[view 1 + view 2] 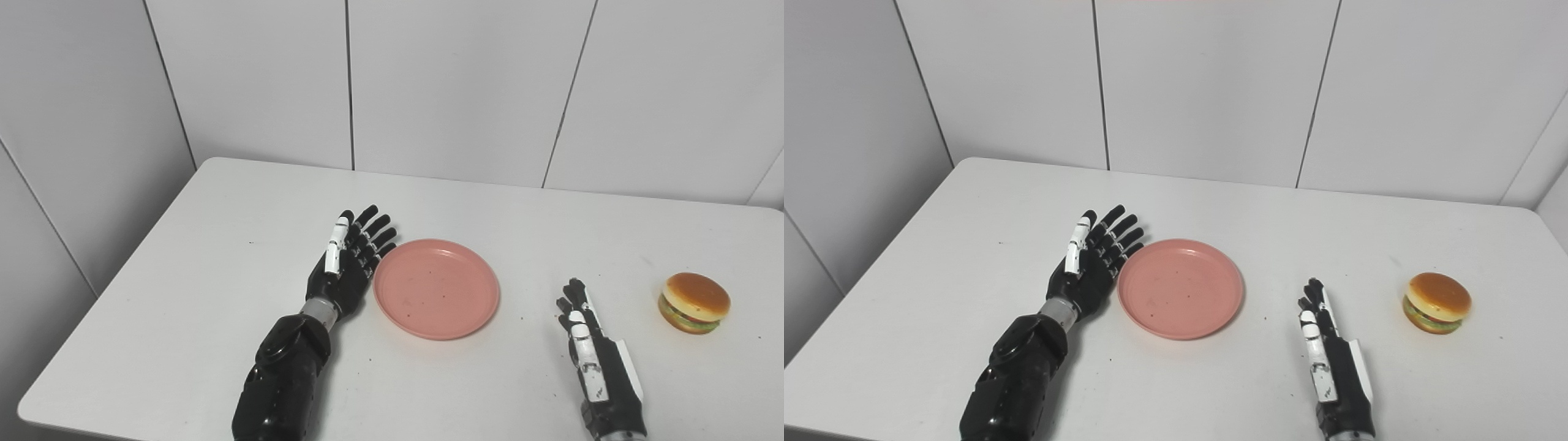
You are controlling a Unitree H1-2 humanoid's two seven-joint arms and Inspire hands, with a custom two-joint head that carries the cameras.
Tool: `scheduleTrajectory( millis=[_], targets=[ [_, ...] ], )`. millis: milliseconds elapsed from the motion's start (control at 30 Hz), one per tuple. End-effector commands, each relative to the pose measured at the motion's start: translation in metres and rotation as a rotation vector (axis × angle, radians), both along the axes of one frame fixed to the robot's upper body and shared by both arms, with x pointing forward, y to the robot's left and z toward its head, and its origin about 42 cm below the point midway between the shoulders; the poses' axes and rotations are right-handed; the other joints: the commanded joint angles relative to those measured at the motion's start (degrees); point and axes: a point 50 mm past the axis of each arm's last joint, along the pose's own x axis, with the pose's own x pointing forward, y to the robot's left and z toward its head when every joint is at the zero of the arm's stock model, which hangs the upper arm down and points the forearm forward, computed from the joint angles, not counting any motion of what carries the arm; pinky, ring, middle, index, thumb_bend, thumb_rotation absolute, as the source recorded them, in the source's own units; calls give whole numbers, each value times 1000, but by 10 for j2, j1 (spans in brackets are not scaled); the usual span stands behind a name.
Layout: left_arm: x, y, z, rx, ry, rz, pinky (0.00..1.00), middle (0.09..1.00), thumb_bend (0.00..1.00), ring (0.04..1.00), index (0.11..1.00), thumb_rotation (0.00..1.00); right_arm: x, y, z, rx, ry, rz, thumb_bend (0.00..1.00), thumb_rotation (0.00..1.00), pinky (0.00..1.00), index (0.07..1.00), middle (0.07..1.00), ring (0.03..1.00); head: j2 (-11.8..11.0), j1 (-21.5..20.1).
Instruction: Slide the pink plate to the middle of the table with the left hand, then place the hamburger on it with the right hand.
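The spread left hand (349,263) touched the pink plate (436,288) and could overpush it, while the right hand (588,343), fingers straight and together, held nothing and might knock the hamburger (694,302) off the surface's (214,257) right edge.

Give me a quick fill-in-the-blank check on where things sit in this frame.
1. The left hand is open, beside the ____ edge of the pink plate.
2. The hamburger rests on the ____, not on the plate.
3. The right hand lies between the plate and the ____.
4. The plate holds ____ food.

Missing words: left; table; hamburger; no
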Motion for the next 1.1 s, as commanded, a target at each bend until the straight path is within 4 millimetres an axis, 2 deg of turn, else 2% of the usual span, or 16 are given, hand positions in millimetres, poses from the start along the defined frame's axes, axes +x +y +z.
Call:
scheduleTrajectory(
  millis=[0, 100, 433, 733, 833, 900, 1067],
  targets=[
    [-11, -10, -18, 18, 101, -40, 896, 904, 348, 888, 901, 1000, -2, 7, -2, 17, 24, -7, 152, 1000, 985, 986, 977, 957, 1, -1],
    [-17, -18, -25, 24, 123, -62, 872, 887, 356, 878, 884, 1000, -1, 5, 1, 9, 27, -13, 148, 1000, 1000, 989, 985, 975, 4, -5],
    [-34, -33, -44, 13, 158, -122, 890, 888, 355, 879, 887, 1000, -1, 4, 6, -7, 21, -15, 141, 1000, 979, 996, 987, 977, 13, -23],
    [-34, -34, -45, 9, 170, -113, 897, 888, 370, 878, 888, 1000, 1, 0, 5, 2, 19, -26, 148, 1000, 975, 995, 986, 977, 14, -33],
    [-34, -34, -44, 6, 166, -105, 897, 886, 371, 880, 883, 1000, 3, -4, 8, -8, 30, -67, 174, 1000, 995, 982, 980, 981, 15, -39],
    [-34, -34, -44, 8, 159, -105, 898, 889, 371, 883, 882, 1000, 5, -8, 11, -16, 9, -76, 155, 1000, 999, 982, 981, 991, 15, -42],
    [-34, -34, -42, 43, 127, -91, 897, 889, 366, 884, 883, 1000, 11, -19, 27, -27, -55, -71, 215, 1000, 992, 984, 984, 975, 12, -64]
  ],
)
